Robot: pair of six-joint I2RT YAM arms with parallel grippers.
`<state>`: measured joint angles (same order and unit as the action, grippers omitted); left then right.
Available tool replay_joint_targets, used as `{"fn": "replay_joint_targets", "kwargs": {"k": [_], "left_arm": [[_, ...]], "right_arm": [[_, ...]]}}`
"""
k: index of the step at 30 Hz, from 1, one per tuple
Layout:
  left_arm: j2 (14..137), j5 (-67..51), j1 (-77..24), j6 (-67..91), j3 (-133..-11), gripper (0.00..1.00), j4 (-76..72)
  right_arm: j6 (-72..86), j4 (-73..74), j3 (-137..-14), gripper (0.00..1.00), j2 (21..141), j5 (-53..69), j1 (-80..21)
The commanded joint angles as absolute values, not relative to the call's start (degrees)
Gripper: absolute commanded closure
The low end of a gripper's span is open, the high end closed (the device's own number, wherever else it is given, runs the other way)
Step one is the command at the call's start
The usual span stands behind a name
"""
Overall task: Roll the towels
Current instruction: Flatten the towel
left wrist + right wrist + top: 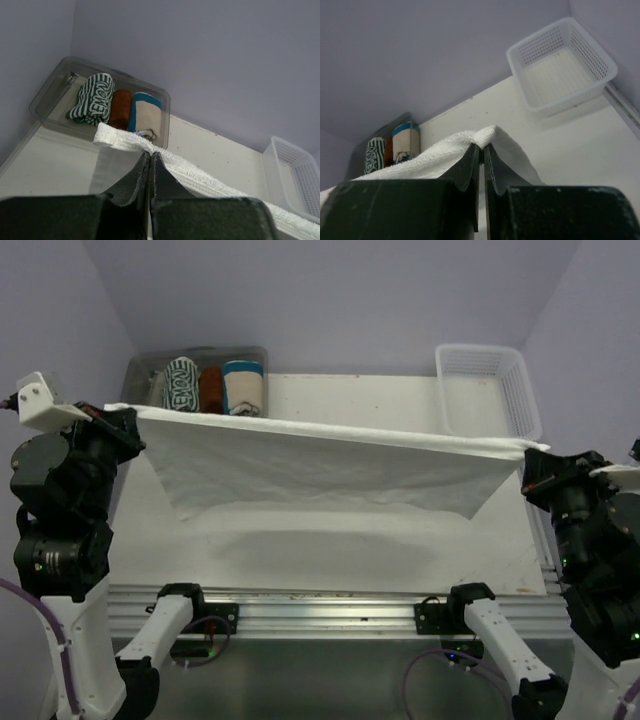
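Lavender walls (330, 300) enclose a white table (350, 540).

**Top external view**
1. I see the white towel (320, 465) stretched in the air above the table. It spans from the left gripper (135, 420) to the right gripper (530, 465).
2. The far edge of the white towel is taut between the two grippers. The rest of the cloth hangs down on the near side, and its shadow falls on the table below.
3. Each gripper is closed on one upper corner of the white towel.
4. A clear bin (150, 365) sits at the far left corner of the table. It holds three rolled towels side by side: the striped towel (182, 383) on the left, a rust-brown towel (211, 388) in the middle and a cream towel (243, 385) with a teal band on the right.
5. A white basket (525, 390) sits at the far right corner.

**Left wrist view**
1. The left gripper (151, 155) has its jaws pressed together, with the white towel (200, 177) pinched between them just short of the corner.
2. The corner of the cloth pokes out to the left. The thick hem runs away to the right.
3. Beyond the fingers I see the clear bin (50, 90) with the striped towel (92, 97), rust-brown towel (121, 107) and cream towel (145, 112) in it. The white basket (295, 170) is at far right.

**Right wrist view**
1. The right gripper (482, 146) has its jaws nearly touching and clamps a corner of the white towel (440, 160).
2. The cloth trails off to the left.
3. The white basket (570, 100) lies far right. The striped towel (371, 155) is visible far left in the bin.
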<state>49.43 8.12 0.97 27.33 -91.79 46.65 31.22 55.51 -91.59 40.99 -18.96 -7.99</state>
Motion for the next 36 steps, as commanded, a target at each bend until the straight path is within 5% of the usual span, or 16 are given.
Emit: {"fn": "replay_joint_targets", "kwargs": {"k": [1, 10, 20, 28, 36], "left_arm": [[45.98, 16.25, 1.49, 24.08, -96.23, 1.00, 48.86], [39.91, 20.92, 0.88, 24.43, -94.33, 1.00, 49.49], [43.58, 19.25, 0.79, 26.45, -70.51, 1.00, 45.27], [60.54, 13.36, 0.88, 29.26, -60.56, 1.00, 39.29], [78.72, 14.59, 0.97, 29.97, -67.39, 1.00, 37.88]], "right_arm": [[28.91, 59.93, -94.56, 1.00, 38.59, -24.08, -7.65], [28.83, 68.11, -98.27, 1.00, 34.37, -27.07, -7.56], [30.67, 58.74, -70.71, 1.00, 33.31, -26.19, -7.56], [29.36, 38.87, -56.43, 1.00, 52.59, -24.96, -7.56], [27.25, 29.10, -65.82, 1.00, 78.47, -22.24, -7.56]]}}
